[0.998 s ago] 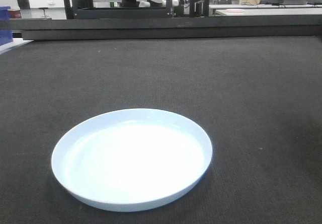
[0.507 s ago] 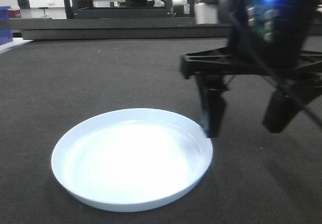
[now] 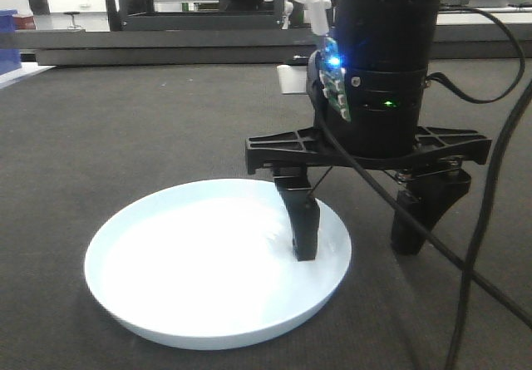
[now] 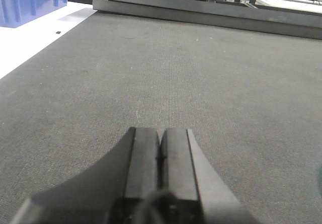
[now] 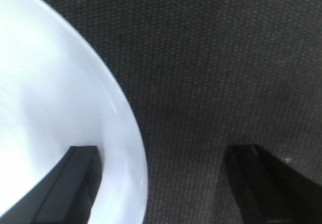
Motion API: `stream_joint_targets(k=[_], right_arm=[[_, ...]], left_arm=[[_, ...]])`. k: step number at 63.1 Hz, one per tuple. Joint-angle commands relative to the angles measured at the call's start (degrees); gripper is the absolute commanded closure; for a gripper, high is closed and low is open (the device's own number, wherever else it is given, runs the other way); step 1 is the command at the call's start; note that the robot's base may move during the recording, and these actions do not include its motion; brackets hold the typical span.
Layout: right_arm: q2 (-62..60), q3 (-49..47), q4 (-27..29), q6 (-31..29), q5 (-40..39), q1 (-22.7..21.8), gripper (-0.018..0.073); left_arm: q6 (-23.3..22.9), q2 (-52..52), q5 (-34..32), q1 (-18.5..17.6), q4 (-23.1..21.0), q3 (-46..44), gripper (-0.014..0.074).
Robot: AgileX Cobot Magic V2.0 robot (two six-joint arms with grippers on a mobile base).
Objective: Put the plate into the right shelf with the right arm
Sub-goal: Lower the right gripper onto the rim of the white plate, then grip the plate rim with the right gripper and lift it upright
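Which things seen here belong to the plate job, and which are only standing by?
In the job:
plate
right gripper, open, fingers astride the plate's rim

Standing by:
left gripper, shut, empty
dark mat under everything

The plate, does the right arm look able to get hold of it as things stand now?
Probably yes. The right gripper hangs open astride the rim of the plate, one finger inside it, the other outside over the mat, and nothing else sits between them.

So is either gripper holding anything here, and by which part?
Nothing is held. The right gripper stands open astride the rim of the plate; the left gripper is shut, empty.
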Motion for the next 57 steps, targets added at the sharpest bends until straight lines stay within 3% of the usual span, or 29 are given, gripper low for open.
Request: stream_joint_targets(k=[1,8,18,37,49,57], right_arm=[[-2.52,-1.79,-0.61,0.27,-0.12,0.16,-0.0030],[-2.64,-1.79,-0.54,0.27,0.41,0.16,0.0148],[-4.23,-1.79,-0.54,0.27,0.52,0.16,0.0519],[-13.53,0.94,-3.45,-1.83,-1.74,-1.53,0.0507],[-26.30,10.97,-7.29,-5.43,-12.56,-6.27,0.0507],[-35.30,18.84,-7.48,-11.62,-22.37,-11.05,0.0507]], left_arm=[[-0.40,-0.59,-5.16,-0.11,-0.47,0.59,0.0724],[-0.40,-0.59,-5.16,-0.11,-0.47,0.59,0.0724],[-0.40,-0.59,-5.16,-0.11,-0.47,0.59,0.0724],[-0.40,-0.59,-5.16,-0.11,-0.47,0.59,0.0724],[-0.40,-0.59,-5.16,-0.11,-0.47,0.59,0.0724],[-0.40,-0.59,-5.16,-0.11,-0.47,0.59,0.0724]])
